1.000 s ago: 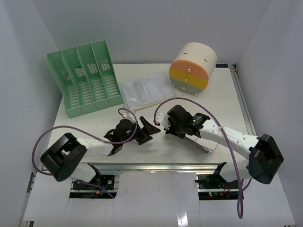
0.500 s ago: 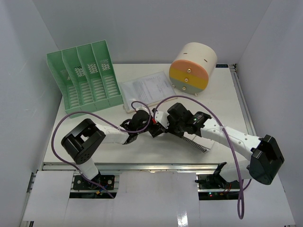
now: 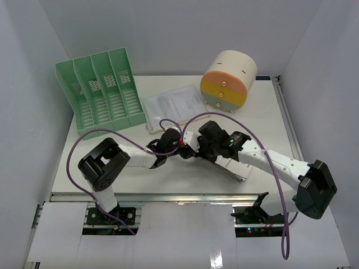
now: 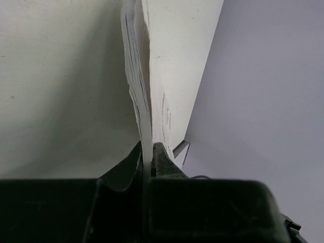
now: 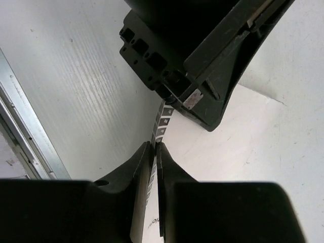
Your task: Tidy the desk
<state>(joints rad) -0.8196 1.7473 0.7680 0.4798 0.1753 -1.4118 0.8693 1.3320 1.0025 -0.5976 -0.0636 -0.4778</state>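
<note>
The white desk (image 3: 263,123) carries a stack of printed papers (image 3: 174,103) at its middle back. My left gripper (image 3: 168,136) is at a booklet in front of the stack. In the left wrist view it (image 4: 148,147) is shut on the edge of the booklet (image 4: 139,91), which rises edge-on from the jaws. My right gripper (image 3: 189,150) is right beside it. In the right wrist view it (image 5: 154,147) is shut on a thin sheet with grey numbered squares (image 5: 163,119). That sheet (image 3: 231,167) is held up off the desk, partly hidden under the right arm.
A green file rack (image 3: 104,92) with several slots stands at the back left. A round cream drawer unit (image 3: 227,81) with orange, yellow and grey fronts stands at the back right. The left gripper's black body (image 5: 202,55) hangs just above my right fingers. An aluminium rail (image 5: 25,126) runs along the desk edge.
</note>
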